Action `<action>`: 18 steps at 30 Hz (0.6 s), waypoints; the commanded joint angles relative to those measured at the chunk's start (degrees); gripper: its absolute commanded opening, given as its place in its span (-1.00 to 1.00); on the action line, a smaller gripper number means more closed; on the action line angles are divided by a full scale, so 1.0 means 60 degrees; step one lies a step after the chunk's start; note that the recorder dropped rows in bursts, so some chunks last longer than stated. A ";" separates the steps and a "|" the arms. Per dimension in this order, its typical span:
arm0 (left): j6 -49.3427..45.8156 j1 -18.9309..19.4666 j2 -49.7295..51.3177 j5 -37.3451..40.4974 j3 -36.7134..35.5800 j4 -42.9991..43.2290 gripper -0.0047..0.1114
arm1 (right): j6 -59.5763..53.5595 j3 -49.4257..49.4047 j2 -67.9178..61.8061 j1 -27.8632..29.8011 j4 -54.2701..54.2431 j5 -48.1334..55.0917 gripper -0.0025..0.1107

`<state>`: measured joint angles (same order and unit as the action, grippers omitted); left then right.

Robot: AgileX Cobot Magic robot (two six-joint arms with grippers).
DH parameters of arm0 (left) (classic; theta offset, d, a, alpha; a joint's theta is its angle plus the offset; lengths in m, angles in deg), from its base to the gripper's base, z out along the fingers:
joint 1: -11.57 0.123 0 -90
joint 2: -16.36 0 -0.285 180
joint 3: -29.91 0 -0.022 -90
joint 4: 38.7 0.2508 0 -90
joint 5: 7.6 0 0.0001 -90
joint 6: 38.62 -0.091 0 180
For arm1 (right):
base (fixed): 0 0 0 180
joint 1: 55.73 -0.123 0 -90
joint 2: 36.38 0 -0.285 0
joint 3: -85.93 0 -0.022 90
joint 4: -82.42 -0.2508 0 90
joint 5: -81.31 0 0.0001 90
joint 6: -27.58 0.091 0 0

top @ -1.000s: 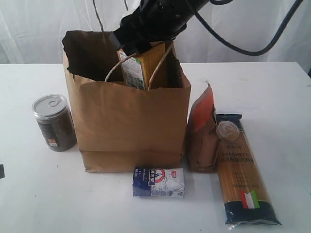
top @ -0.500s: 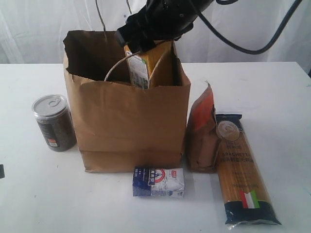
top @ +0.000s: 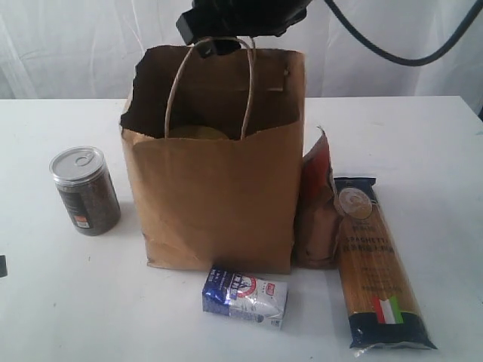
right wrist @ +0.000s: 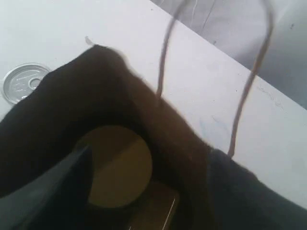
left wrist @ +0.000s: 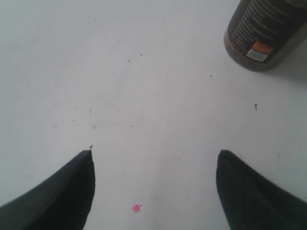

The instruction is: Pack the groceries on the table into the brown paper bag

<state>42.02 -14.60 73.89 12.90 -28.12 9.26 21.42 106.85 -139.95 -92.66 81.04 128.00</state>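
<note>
Your right jaws stand spread above the mouth of the brown paper bag, clamping nothing. The bag's handle loop rises beside them, and a yellow item lies inside the bag directly beneath. Your left jaws are wide apart and empty too, low over bare tabletop, with the dark jar just beyond their tips and off to one side.

4 groceries sit outside the bag. The jar looks like the left jaws' natural pick. It is rigid and smooth-walled, likely slippery and fairly heavy, so close across the middle of its body, below the lid, and keep it upright. Below the right jaws and to their outer side, the brown-orange pouch leans against the bag. It looks soft, so pinch its crimped top. The small blue-white carton lies flat and should be light and stiff. The spaghetti packet is long and probably brittle, so grip it mid-length.
</note>
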 commanded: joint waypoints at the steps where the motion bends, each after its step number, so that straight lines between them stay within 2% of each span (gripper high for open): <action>1: -0.0010 -0.0013 -0.0059 0.0094 -0.0074 0.0139 0.32 | -0.0078 0.0072 0.0156 0.0065 0.0001 0.0090 0.16; 7: -0.0010 -0.0013 -0.0059 0.0094 -0.0074 0.0139 0.32 | -0.0096 0.0072 0.0419 0.0065 -0.0014 0.0086 0.16; 14: -0.0010 -0.0013 -0.0059 0.0695 -0.0074 0.0139 0.32 | -0.0256 0.0072 0.1041 0.0065 0.0021 0.0894 0.05; 18: -0.0245 -0.0013 -0.0059 0.0335 -0.0074 0.0119 0.32 | -0.0256 -0.0130 0.1664 0.0065 0.0021 0.1048 0.05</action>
<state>41.73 -14.60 73.89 15.63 -28.12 9.37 20.59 106.85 -132.75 -92.66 81.04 133.66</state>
